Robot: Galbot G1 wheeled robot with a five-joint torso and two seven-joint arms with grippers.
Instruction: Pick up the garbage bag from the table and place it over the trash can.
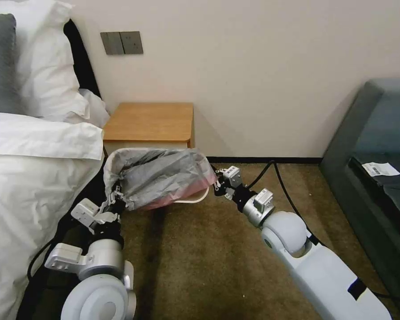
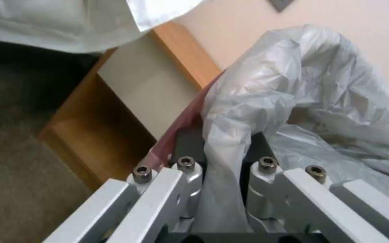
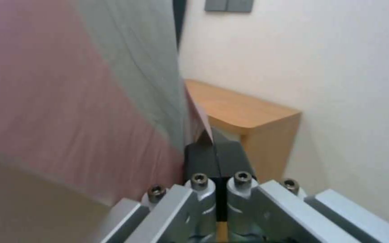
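Left claw clamped on a bunched fold of the garbage bag at the bag's left edge, just in front of the counter; left wrist view shows grey plastic pinched between the dark pads; bag held stretched in the air between both claws, over the trash can, whose cream rim peeks out below it; right claw closed on the bag's pink-red band at its right edge.

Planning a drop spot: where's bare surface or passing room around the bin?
Free: the table top between bed and wall; the carpet between both arms. Crowded: the trash can mouth, where left hand and right hand each grip the garbage bag.
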